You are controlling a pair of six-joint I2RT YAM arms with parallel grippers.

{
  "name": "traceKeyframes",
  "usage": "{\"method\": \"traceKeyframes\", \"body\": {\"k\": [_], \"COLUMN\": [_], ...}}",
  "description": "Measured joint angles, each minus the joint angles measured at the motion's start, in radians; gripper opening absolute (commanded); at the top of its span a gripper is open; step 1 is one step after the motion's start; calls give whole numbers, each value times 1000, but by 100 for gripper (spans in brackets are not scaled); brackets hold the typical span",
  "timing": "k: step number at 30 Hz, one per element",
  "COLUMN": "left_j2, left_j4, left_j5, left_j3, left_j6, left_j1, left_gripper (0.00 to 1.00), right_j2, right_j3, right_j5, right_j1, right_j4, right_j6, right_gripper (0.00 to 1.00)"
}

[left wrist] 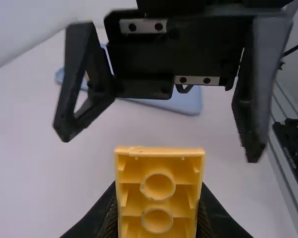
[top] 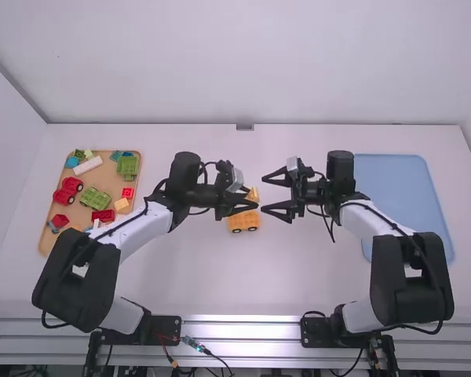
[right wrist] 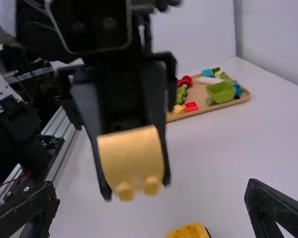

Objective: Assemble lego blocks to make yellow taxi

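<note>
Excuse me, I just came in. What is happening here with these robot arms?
The left tool holds a yellow block above the table. The right tool faces it, open and empty. A yellow wheeled piece stands on the table, not joined to the held block. More blocks are on the wooden tray at the left.

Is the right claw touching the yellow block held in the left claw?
Apart. The right wrist view shows the right claw spread wide, table visible between each finger and the yellow block in the left claw.

Tray [top: 108,178] lies left — mat [top: 408,188] right — wheeled base [top: 243,221] between.
</note>
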Motion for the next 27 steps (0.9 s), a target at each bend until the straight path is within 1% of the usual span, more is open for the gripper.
{"method": "traceKeyframes", "body": {"k": [3,7,13,16,18,24,25,26,27], "left_j2": [17,19,19,19,19,19,19,19,19], "left_j4": [2,14,44,57,68,88,89,89,89], "left_j5": [23,50,88,110,121,130,130,127,122], "left_j3": [0,0,0,0,0,0,0,0,0], "left_j6": [0,16,22,23,21,-1,-5,-8,-9], "left_j1": [2,2,2,2,2,2,2,2,2], "left_gripper": [1,1,2,2,2,2,2,2,2], "right_j2": [0,-1,-1,-1,-1,-1,-1,-1,-1], "right_j3": [0,0,0,0,0,0,0,0,0], "right_j5": [-10,-23,-31,-32,-32,-32,-33,-33,-36], "right_j1": [21,38,52,50,50,50,51,54,59], "right_j4": [48,77,74,75,74,74,75,73,71], "right_j6": [30,63,80,81,82,82,82,82,79], "right_gripper": [100,96,81,77,70,64,59,52,46]}}
